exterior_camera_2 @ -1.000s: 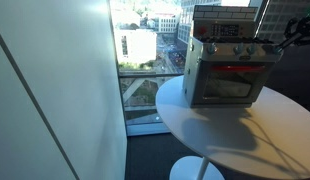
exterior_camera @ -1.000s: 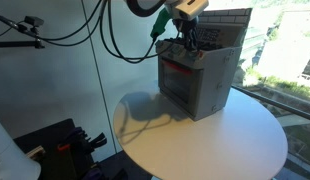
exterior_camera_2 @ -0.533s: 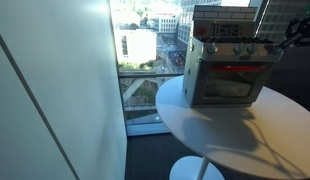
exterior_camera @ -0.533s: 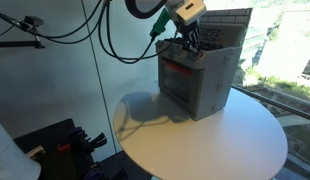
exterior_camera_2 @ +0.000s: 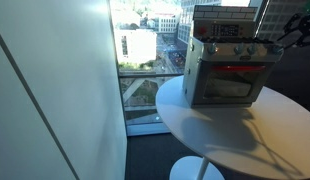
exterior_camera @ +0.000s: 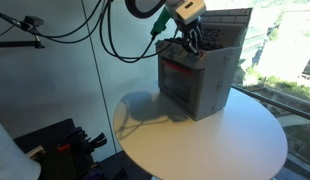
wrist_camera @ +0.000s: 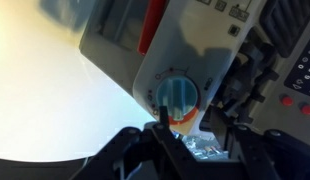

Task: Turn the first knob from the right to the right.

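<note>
A grey toy oven (exterior_camera: 200, 78) stands on the round white table (exterior_camera: 205, 140); it also shows in an exterior view (exterior_camera_2: 227, 72). Its knobs run along the top of its front (exterior_camera_2: 235, 50). In the wrist view a teal knob (wrist_camera: 177, 95) with an orange ring sits on the white panel, close in front of me. My gripper (wrist_camera: 200, 126) is open, its dark fingers (wrist_camera: 163, 118) just below the knob and not closed on it. In both exterior views the gripper (exterior_camera: 191, 40) (exterior_camera_2: 286, 37) is at the oven's knob row at one end.
The oven's red-handled door (exterior_camera_2: 231, 78) faces the table's open side. Tall windows (exterior_camera_2: 145, 50) stand behind the table. Black cables (exterior_camera: 115, 35) hang from the arm, and dark equipment (exterior_camera: 65, 145) sits on the floor beside the table.
The gripper has opened and edged slightly up from the oven's knob row. Nothing else has moved.
</note>
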Motion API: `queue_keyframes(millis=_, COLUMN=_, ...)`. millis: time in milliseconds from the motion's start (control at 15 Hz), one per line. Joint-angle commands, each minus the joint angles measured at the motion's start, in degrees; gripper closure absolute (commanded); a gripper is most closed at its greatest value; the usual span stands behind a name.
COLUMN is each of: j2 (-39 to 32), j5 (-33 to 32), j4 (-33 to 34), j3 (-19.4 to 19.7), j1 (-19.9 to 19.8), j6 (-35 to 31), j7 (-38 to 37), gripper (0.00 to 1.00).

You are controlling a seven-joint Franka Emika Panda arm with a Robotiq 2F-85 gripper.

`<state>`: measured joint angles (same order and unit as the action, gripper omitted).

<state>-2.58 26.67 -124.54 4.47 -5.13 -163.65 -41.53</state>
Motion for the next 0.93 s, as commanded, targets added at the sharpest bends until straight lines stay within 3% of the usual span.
queue_keyframes(millis=0, j2=1.18, j5=0.45, j4=-0.28, j3=-0.19, j1=0.50, j6=-0.25, j7=-0.07, gripper=0.21)
queue_keyframes(millis=200, j2=2.01, j5=-1.12, j4=-0.98, j3=-0.22, j1=0.73, j6=1.49, j7=0.98, gripper=0.00)
queue_keyframes(millis=867, j2=5.45, j5=-9.77, j4=-0.88, j3=-0.03, j1=0.68, j6=15.81, j7=4.20, gripper=0.00)
